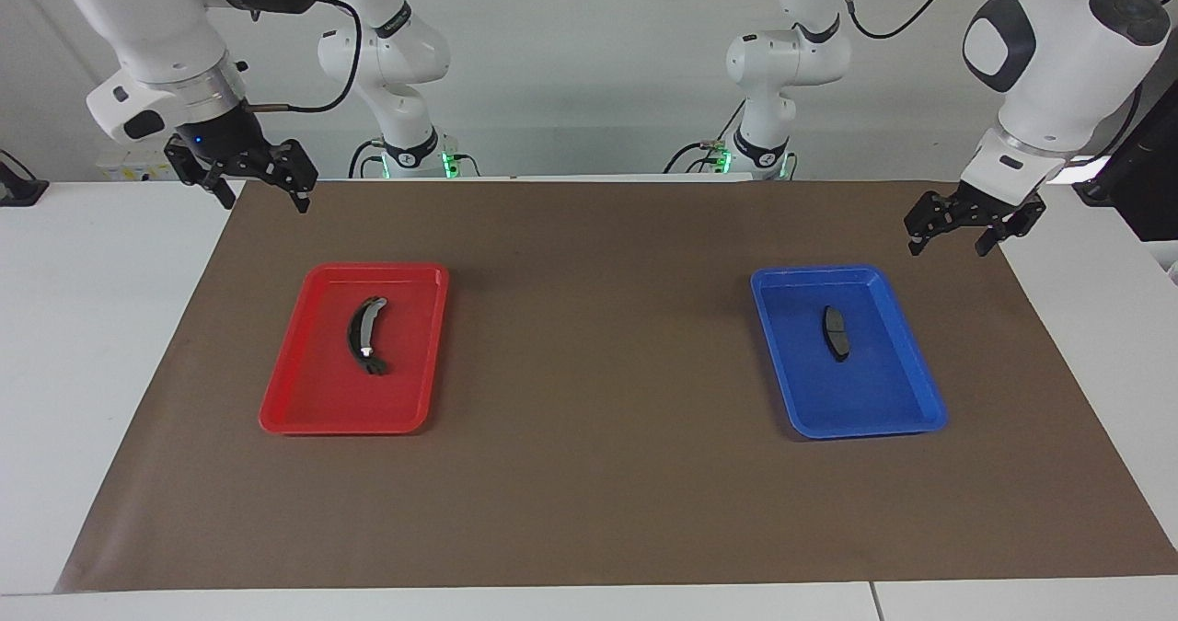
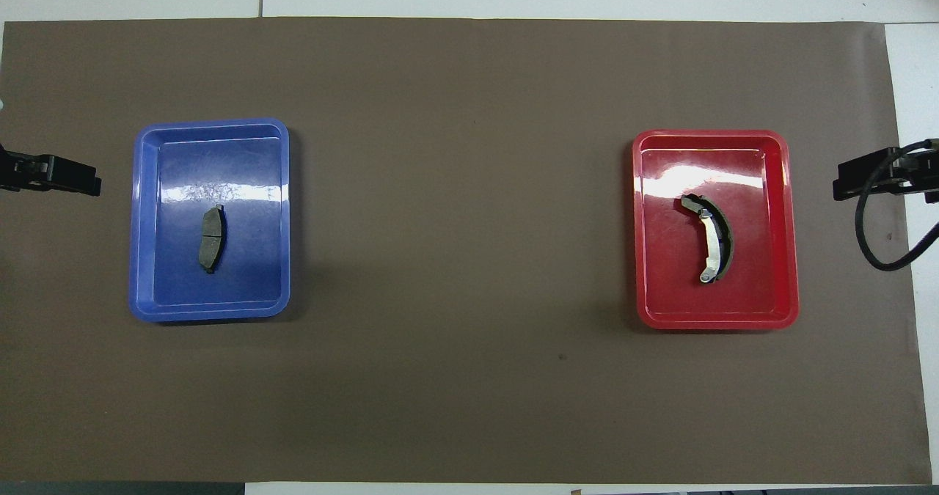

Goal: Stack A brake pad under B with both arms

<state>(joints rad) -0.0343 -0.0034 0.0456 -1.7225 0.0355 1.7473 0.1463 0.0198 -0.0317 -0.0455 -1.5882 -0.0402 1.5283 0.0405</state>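
A brown mat (image 1: 598, 474) covers the white counter (image 1: 101, 327). A red plastic tray (image 1: 304, 400) holds the crescent brake shoe B (image 1: 361, 331); a blue plastic tray (image 1: 883, 400) holds the short dark A brake pad (image 1: 836, 332). Left gripper (image 1: 952, 235) and right gripper (image 1: 263, 194) hang raised over the mat's short ends, jaws released, grasping nothing.
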